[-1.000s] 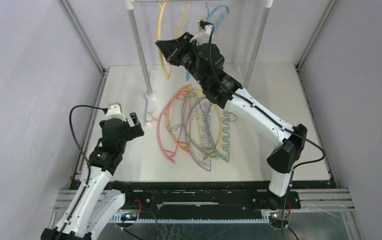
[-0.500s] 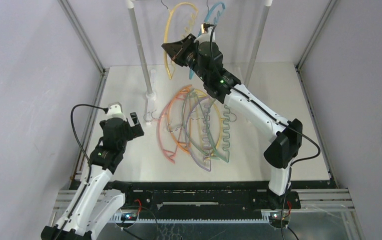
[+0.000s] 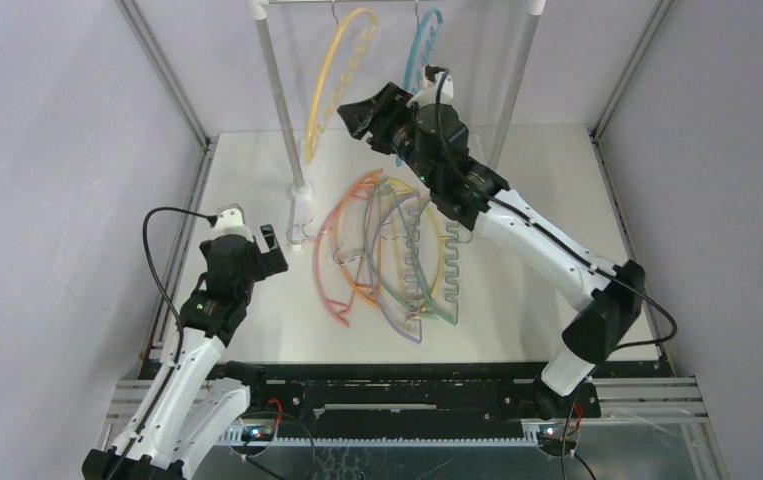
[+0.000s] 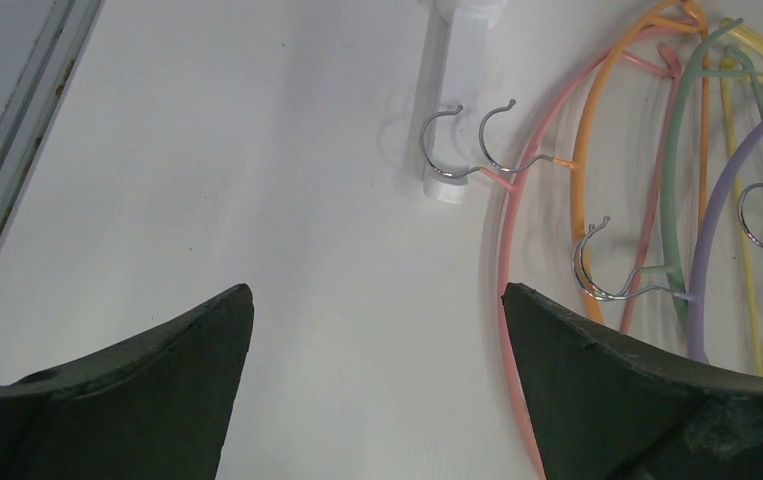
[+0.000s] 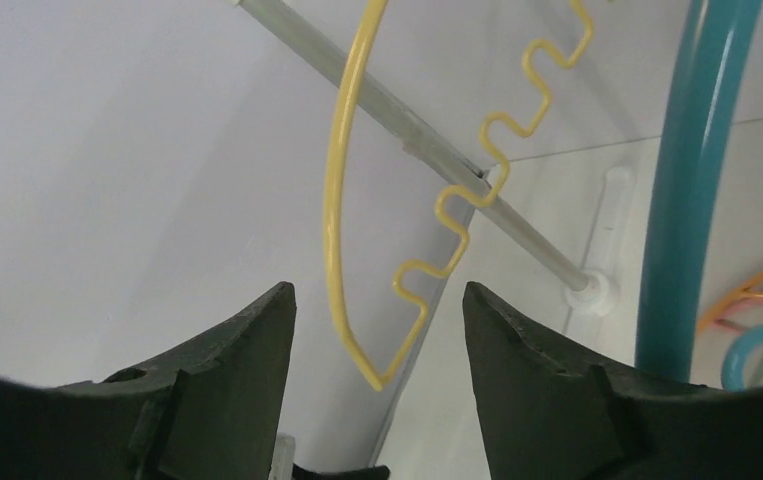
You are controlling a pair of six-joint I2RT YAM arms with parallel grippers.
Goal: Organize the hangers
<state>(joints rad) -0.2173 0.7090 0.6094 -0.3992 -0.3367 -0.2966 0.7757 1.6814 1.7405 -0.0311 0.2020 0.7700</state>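
Two hangers are on the rail: a yellow wavy-bar hanger (image 3: 335, 82) (image 5: 341, 200) and a teal hanger (image 3: 419, 50) (image 5: 690, 180). My right gripper (image 3: 355, 110) (image 5: 377, 300) is raised just in front of the yellow one, open. The hanger's lower tip dangles between the fingers, touching neither. Several more hangers lie piled on the table (image 3: 387, 260): pink (image 4: 504, 300), orange (image 4: 581, 150), green (image 4: 669, 220), lilac (image 4: 715, 200) and yellow (image 4: 747, 280). My left gripper (image 3: 271, 244) (image 4: 377, 300) hovers open left of the pile, holding nothing.
The rail frame's two posts (image 3: 282, 100) (image 3: 515, 80) rise from the table's back, and its white foot (image 4: 463, 60) lies beside two metal hooks (image 4: 462, 140). Walls close in the table on three sides.
My right gripper opened and let go of the yellow hanger, which now hangs free on the rail and has swung left. The right arm shifted right. The left arm stayed still.
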